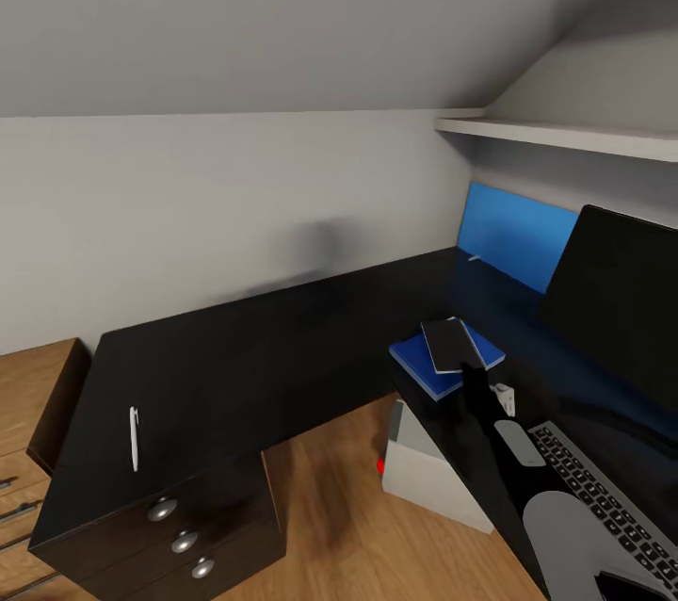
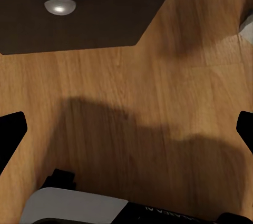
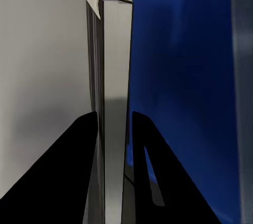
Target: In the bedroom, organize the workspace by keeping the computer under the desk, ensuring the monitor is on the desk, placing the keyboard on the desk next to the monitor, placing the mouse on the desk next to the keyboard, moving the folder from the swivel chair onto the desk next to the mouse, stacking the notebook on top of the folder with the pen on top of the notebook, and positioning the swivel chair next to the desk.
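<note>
Pen (image 1: 134, 438): lies on the desk (image 1: 264, 347) near its left end. Left gripper (image 2: 126, 129): spread open above the floor (image 2: 158, 103). Folder (image 1: 443, 364): at the desk's inner corner, notebook (image 1: 453, 344) over it. Your right gripper (image 3: 115, 129): clamped on the notebook's edge.

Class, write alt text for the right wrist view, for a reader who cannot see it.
The right claw grips the notebook edge-on between its two black fingers, pages and curved spine showing. The blue folder lies behind it, with grey wall beside.
</note>
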{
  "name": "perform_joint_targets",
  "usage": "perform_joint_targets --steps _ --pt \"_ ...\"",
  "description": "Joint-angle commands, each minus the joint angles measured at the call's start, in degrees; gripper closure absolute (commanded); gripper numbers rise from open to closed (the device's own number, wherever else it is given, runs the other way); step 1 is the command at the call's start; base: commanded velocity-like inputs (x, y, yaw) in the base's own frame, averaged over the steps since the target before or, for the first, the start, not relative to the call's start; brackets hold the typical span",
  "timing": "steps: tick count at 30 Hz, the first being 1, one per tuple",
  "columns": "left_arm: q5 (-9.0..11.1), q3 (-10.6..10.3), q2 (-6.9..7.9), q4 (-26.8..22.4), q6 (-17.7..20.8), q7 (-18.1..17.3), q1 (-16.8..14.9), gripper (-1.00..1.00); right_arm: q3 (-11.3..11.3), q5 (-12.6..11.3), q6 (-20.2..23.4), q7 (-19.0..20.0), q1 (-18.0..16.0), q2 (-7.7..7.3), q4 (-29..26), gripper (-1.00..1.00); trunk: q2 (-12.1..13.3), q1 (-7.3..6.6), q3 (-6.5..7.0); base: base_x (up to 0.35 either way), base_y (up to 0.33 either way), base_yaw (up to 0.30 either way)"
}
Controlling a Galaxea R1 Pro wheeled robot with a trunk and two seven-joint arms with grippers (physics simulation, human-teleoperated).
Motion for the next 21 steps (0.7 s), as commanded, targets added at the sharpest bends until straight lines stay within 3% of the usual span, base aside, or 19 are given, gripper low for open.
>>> perform_joint_targets --steps 1,21 --pt "0.57 -0.27 0.10 -0.11 -0.26 0.39 -0.02 -1.00 -0.28 -0.54 0.48 0.21 -0.05 0.03 0.01 1.00 -0.03 0.00 -0.04 0.001 -0.001 0.000" --pt "0.65 -0.25 0.08 0.15 -0.21 0.40 -0.02 -1.00 -0.28 -0.53 0.52 0.21 -0.05 0.03 0.01 1.00 -0.03 0.00 -0.04 0.038 0.000 0.000"
